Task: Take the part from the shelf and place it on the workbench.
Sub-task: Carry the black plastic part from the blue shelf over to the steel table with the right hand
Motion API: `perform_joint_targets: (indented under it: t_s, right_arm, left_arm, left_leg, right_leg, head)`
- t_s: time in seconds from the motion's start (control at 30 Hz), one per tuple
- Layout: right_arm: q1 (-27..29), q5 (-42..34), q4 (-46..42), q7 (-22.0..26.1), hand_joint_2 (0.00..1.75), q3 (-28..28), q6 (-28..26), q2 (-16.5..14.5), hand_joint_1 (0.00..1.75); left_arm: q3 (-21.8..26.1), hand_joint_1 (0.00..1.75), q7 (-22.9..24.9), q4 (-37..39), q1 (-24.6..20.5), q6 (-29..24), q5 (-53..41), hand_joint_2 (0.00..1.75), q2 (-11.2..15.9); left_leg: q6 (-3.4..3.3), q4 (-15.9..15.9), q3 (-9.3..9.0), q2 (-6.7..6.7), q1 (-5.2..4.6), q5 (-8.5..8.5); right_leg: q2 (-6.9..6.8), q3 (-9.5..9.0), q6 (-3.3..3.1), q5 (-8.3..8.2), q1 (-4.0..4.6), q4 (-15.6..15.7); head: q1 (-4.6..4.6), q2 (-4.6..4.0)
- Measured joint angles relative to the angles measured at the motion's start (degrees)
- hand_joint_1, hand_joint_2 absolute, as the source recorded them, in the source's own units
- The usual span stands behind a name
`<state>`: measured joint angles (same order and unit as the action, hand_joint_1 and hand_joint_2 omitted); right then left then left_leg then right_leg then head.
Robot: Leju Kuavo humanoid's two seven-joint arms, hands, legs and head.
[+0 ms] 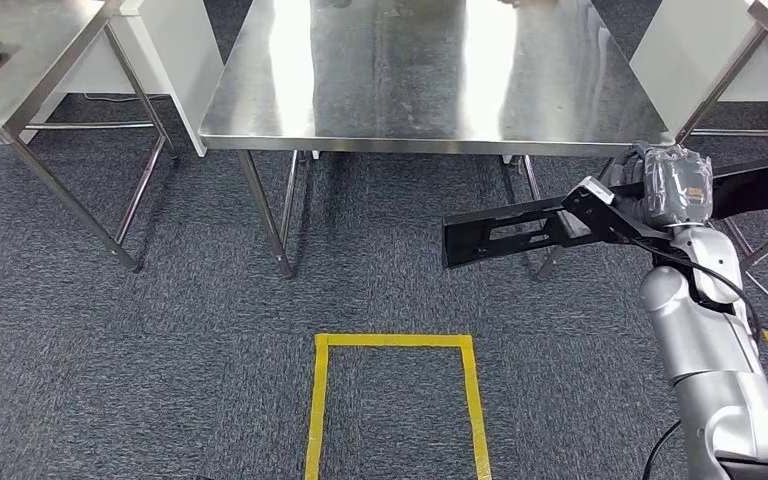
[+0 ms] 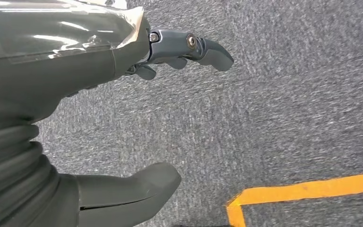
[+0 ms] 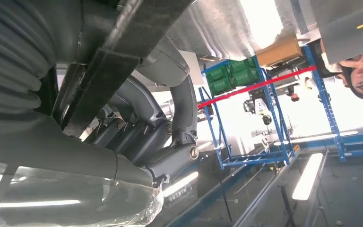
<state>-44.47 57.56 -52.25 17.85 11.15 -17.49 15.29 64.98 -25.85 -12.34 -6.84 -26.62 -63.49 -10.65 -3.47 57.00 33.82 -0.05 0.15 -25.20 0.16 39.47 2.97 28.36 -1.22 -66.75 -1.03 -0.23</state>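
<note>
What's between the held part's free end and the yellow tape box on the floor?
Bare grey carpet, per the head view. The right hand holds the black part in the air, above and right of the tape box.

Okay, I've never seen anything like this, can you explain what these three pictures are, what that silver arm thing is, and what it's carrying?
This is a humanoid robot seen through three of its own cameras. The head view looks forward and down from high on its body: a steel workbench stands ahead on grey carpet, with a yellow tape outline on the floor in front of it. The silver arm is the robot's right arm, and its right hand grips a long black part, held level in the air short of the bench. The right wrist view sits just behind that hand and shows the part close up, with blue shelving beyond. The left wrist view shows the left hand holding nothing, above the carpet.
</note>
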Motion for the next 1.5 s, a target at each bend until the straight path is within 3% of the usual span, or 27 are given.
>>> perform_joint_targets:
  t_s: [0.03, 0.07, 0.1, 0.23, 0.27, 0.37, 0.4, 0.43, 0.5, 0.57, 0.73, 0.8, 0.87, 0.9, 0.93, 0.97, 1.03, 1.1, 1.17, 1.27, 1.37, 1.4, 1.43, 1.5]
  right_arm:
    - [-1.09, -0.02, 2.49, 0.11, 1.75, 0.39, -0.12, 0.00, 1.75]
    - [-1.83, -0.04, 3.96, 0.20, 1.75, 0.70, -0.30, -0.01, 1.75]
    - [-2.42, -0.02, 5.09, 0.26, 1.75, 1.06, -0.46, -0.02, 1.75]
    - [-4.53, 0.31, 7.66, -0.26, 1.75, 1.99, -0.56, 0.03, 1.75]
    - [-5.50, 0.37, 8.33, -0.36, 1.75, 2.23, -0.39, 0.05, 1.75]
    - [-7.94, 0.40, 10.39, -0.36, 1.75, 2.99, 0.22, 0.10, 1.75]
    - [-8.52, 0.37, 11.12, -0.31, 1.75, 3.27, 0.36, 0.08, 1.75]
    - [-9.13, 0.36, 11.88, -0.26, 1.75, 3.56, 0.45, 0.02, 1.75]
    - [-10.87, 0.62, 13.72, -0.25, 1.75, 4.41, 0.41, -0.60, 1.75]
    - [-13.23, 1.14, 15.99, -0.78, 1.75, 5.64, 0.05, -2.08, 1.75]
    - [-15.74, 2.28, 20.25, -3.81, 1.75, 8.47, -1.88, -7.72, 1.75]
    - [-16.11, 2.40, 21.40, -4.35, 1.75, 9.15, -2.60, -9.44, 1.75]
    - [-16.31, 2.56, 22.51, -4.56, 1.75, 9.73, -2.89, -10.57, 1.75]
    - [-16.31, 2.62, 22.96, -4.63, 1.75, 9.97, -2.89, -11.03, 1.75]
    - [-16.32, 2.68, 23.33, -4.67, 1.75, 10.21, -2.88, -11.51, 1.75]
    - [-16.37, 2.72, 23.58, -4.69, 1.75, 10.40, -2.89, -11.97, 1.75]
    - [-16.63, 2.78, 23.97, -4.69, 1.75, 10.71, -2.91, -12.74, 1.75]
    - [-16.95, 2.87, 24.33, -4.72, 1.75, 10.97, -2.94, -13.39, 1.75]
    - [-17.15, 3.00, 24.59, -4.80, 1.75, 11.09, -2.98, -13.81, 1.75]
    - [-17.50, 3.12, 24.75, -4.97, 1.75, 11.14, -3.07, -14.24, 1.75]
    - [-17.73, 3.11, 24.94, -5.00, 1.75, 11.34, -3.10, -14.79, 1.75]
    - [-17.68, 3.11, 25.03, -5.00, 1.75, 11.40, -3.10, -14.91, 1.75]
    - [-17.62, 3.11, 25.10, -5.00, 1.75, 11.42, -3.10, -14.98, 1.75]
    - [-17.57, 3.11, 25.17, -5.00, 1.75, 11.44, -3.10, -15.10, 1.75]
  left_arm:
    - [0.01, 0.00, -0.02, 0.01, 0.03, -0.09, 0.06, 1.75, -0.03]
    - [0.01, 0.00, -0.04, 0.02, 0.05, -0.17, 0.10, 1.75, -0.03]
    - [0.01, 0.00, -0.05, 0.02, 0.06, -0.25, 0.10, 1.75, -0.01]
    - [-0.20, 0.00, 0.14, 0.03, -0.02, -0.32, -0.19, 1.75, 0.10]
    - [-0.32, 0.00, 0.20, 0.03, -0.05, -0.33, -0.25, 1.75, 0.13]
    - [-0.56, 0.00, 0.46, 0.04, -0.01, -0.37, -0.44, 1.75, 0.11]
    - [-0.61, 0.00, 0.64, 0.05, 0.01, -0.38, -0.56, 1.75, 0.11]
    - [-0.67, 0.00, 0.85, 0.05, 0.02, -0.41, -0.70, 1.75, 0.12]
    - [-0.78, 0.00, 1.15, 0.06, 0.01, -0.56, -1.01, 1.75, 0.14]
    - [-0.81, 0.00, 1.20, 0.06, -0.08, -0.80, -1.11, 1.75, 0.18]
    - [-0.83, 0.00, 1.21, 0.06, -0.60, -1.35, -1.00, 1.75, 0.09]
    - [-0.83, 0.00, 1.34, 0.06, -0.70, -1.57, -0.95, 1.75, 0.05]
    - [-0.82, 0.00, 1.65, 0.06, -0.60, -1.77, -0.96, 1.75, 0.14]
    - [-0.81, 0.00, 1.81, 0.06, -0.50, -1.82, -0.91, 1.75, 0.16]
    - [-0.80, 0.00, 1.93, 0.06, -0.38, -1.86, -0.84, 1.75, 0.19]
    - [-0.79, 0.00, 1.99, 0.06, -0.29, -1.86, -0.76, 1.75, 0.19]
    - [-0.79, 0.00, 2.02, 0.06, -0.21, -1.85, -0.62, 1.75, 0.20]
    - [-0.79, 0.00, 2.02, 0.06, -0.20, -1.84, -0.55, 1.75, 0.25]
    - [-0.79, 0.00, 2.04, 0.07, -0.17, -1.76, -0.53, 1.75, 0.28]
    - [-0.79, 0.00, 2.03, 0.05, -0.16, -1.66, -0.43, 1.75, 0.46]
    - [-0.79, 0.00, 2.02, 0.07, -0.12, -1.64, -0.22, 1.75, 0.50]
    - [-0.79, 0.00, 2.02, 0.08, -0.08, -1.64, -0.20, 1.75, 0.51]
    - [-0.78, 0.00, 2.02, 0.09, -0.03, -1.64, -0.19, 1.75, 0.51]
    - [-0.77, 0.00, 2.02, 0.10, 0.02, -1.64, -0.17, 1.75, 0.55]
  left_leg:
    - [0.41, 0.29, -0.51, -0.08, -0.06, -0.79]
    - [0.84, 0.54, -0.88, -0.14, -0.13, -1.40]
    - [1.21, 0.72, -1.02, -0.14, -0.19, -1.81]
    - [2.19, 2.49, -0.37, -0.06, 0.12, -3.53]
    - [2.51, 5.05, 0.91, -0.07, 0.23, -4.82]
    - [3.08, 15.83, 7.09, -0.07, 0.52, -8.48]
    - [3.07, 17.16, 8.33, -0.07, 0.55, -8.12]
    - [2.96, 16.27, 8.48, -0.07, 0.56, -6.64]
    - [2.40, 9.25, 5.96, -0.10, 0.53, -1.92]
    - [1.88, 2.81, 3.12, -0.08, 0.34, 0.61]
    - [0.74, 0.14, 0.95, 0.25, 0.17, 0.72]
    - [0.20, -0.48, 0.22, 0.19, 0.37, 0.93]
    - [-0.03, -0.48, 0.07, -0.09, 0.35, 0.72]
    - [-0.02, -0.45, -0.03, -0.22, 0.35, 0.57]
    - [0.05, -0.41, -0.18, -0.31, 0.35, 0.37]
    - [0.18, -0.36, -0.42, -0.37, 0.35, 0.13]
    - [0.67, -0.06, -0.91, -0.45, 0.26, -0.62]
    - [1.24, 0.28, -1.04, -0.50, 0.09, -1.25]
    - [1.77, 0.28, -1.07, -0.45, 0.10, -1.56]
    - [2.80, 2.51, -0.23, -0.32, 0.38, -3.26]
    - [3.74, 13.05, 5.59, -0.21, 0.76, -7.40]
    - [3.90, 15.73, 7.52, -0.20, 0.84, -7.83]
    - [3.96, 16.50, 8.61, -0.18, 0.90, -7.10]
    - [3.64, 11.43, 7.26, -0.16, 0.96, -2.63]
  right_leg:
    - [-0.24, -0.22, 0.56, -1.90, -0.10, 2.10]
    - [-0.47, -2.05, 0.81, -4.23, -0.20, 6.60]
    - [-0.61, -3.19, 0.52, -5.20, -0.10, 9.06]
    - [-0.19, -3.87, -1.31, -4.66, -0.41, 9.34]
    - [-0.14, -4.08, -1.71, -4.51, -0.55, 9.39]
    - [-0.03, -4.55, -2.40, -4.04, -0.38, 9.39]
    - [0.01, -4.75, -2.49, -3.89, -0.31, 9.38]
    - [0.06, -4.98, -2.53, -3.74, -0.26, 9.38]
    - [0.29, -5.47, -2.42, -3.44, -0.22, 9.40]
    - [0.68, -5.67, -2.09, -3.18, 0.06, 9.39]
    - [0.81, -5.44, -0.93, -2.49, 0.31, 8.83]
    - [0.35, -2.68, -1.22, -0.29, 0.34, 3.41]
    - [0.31, 1.79, -1.47, 2.21, 0.32, -4.49]
    - [0.30, 3.34, -1.30, 2.51, 0.31, -6.68]
    - [0.29, 3.85, -0.93, 1.86, 0.31, -6.74]
    - [0.26, 3.08, -0.46, 0.30, 0.30, -4.33]
    - [-0.05, -0.60, 0.18, -3.68, 0.30, 4.02]
    - [-0.23, -3.03, -0.20, -5.50, 0.55, 9.05]
    - [-0.10, -3.32, -1.10, -5.30, 0.81, 9.50]
    - [0.03, -4.15, -2.37, -4.99, 0.19, 9.96]
    - [0.15, -4.80, -3.30, -4.51, 0.12, 10.06]
    - [0.20, -4.93, -3.39, -4.36, 0.17, 10.05]
    - [0.27, -5.11, -3.42, -4.19, 0.22, 10.04]
    - [0.41, -5.73, -3.26, -3.76, 0.28, 10.04]
  head:
    - [-0.15, 0.00]
    - [-0.11, 0.00]
    - [-0.03, 0.00]
    - [0.24, 0.01]
    - [0.29, 0.02]
    - [0.37, 0.02]
    - [0.36, 0.02]
    - [0.36, 0.02]
    - [0.38, 0.02]
    - [0.36, 0.02]
    - [0.32, 0.01]
    - [0.11, -0.01]
    - [-0.15, -0.01]
    - [-0.27, -0.01]
    - [-0.40, -0.01]
    - [-0.50, -0.01]
    - [-0.60, -0.01]
    - [-0.55, -0.01]
    - [-0.38, -0.01]
    - [-0.14, -0.01]
    - [0.20, -0.01]
    - [0.21, -0.01]
    - [0.24, -0.01]
    - [0.25, -0.01]
